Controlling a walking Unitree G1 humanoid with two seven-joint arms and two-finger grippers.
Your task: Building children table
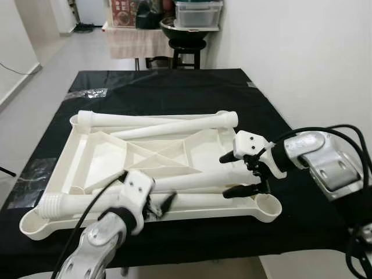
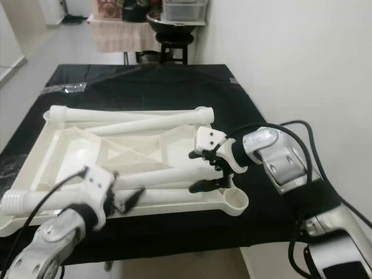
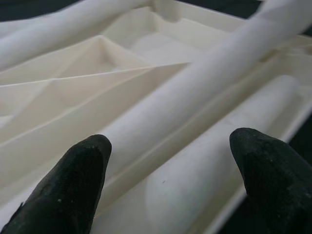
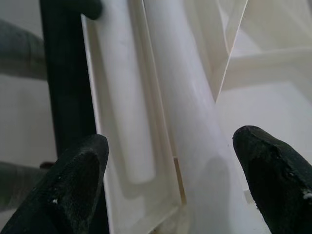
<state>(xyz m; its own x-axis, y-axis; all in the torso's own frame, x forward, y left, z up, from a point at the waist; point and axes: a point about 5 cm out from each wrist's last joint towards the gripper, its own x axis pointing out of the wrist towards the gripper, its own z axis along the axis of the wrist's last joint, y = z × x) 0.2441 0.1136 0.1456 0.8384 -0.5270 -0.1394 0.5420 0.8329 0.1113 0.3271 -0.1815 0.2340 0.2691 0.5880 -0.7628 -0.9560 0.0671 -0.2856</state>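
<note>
Worktop (image 1: 174,87): rectangular surface under a black cloth, set beside a white wall.

Tabletop panel (image 1: 96,157): cream-white moulded plastic children's tabletop, lying underside up in the middle of the worktop, ribbed with diagonal braces and with a round socket at each corner. The near right corner socket (image 1: 268,204) is open and unfilled.

Table legs, cream-white plastic tubes, four, all lying loose on the upturned panel:
- far leg (image 1: 145,120), along the panel's far edge;
- second leg (image 1: 186,126), slanting just in front of it, its flared end at the far right corner;
- third leg (image 1: 192,181), slanting across the near half;
- near leg (image 1: 87,203), along the near edge, its ribbed threaded end (image 1: 51,204) at the near left corner.

Left gripper (image 1: 165,203): two black fingers spread wide, low over the near edge of the panel, straddling the near legs without gripping either.

Right gripper (image 1: 239,173): fingers spread wide, one above and one below the right end of the third leg, holding nothing; contact cannot be told.

Background: black round stool (image 1: 187,51) beyond the worktop, with a dark bowl on it; a clear plastic storage box (image 1: 197,13) behind it.
</note>
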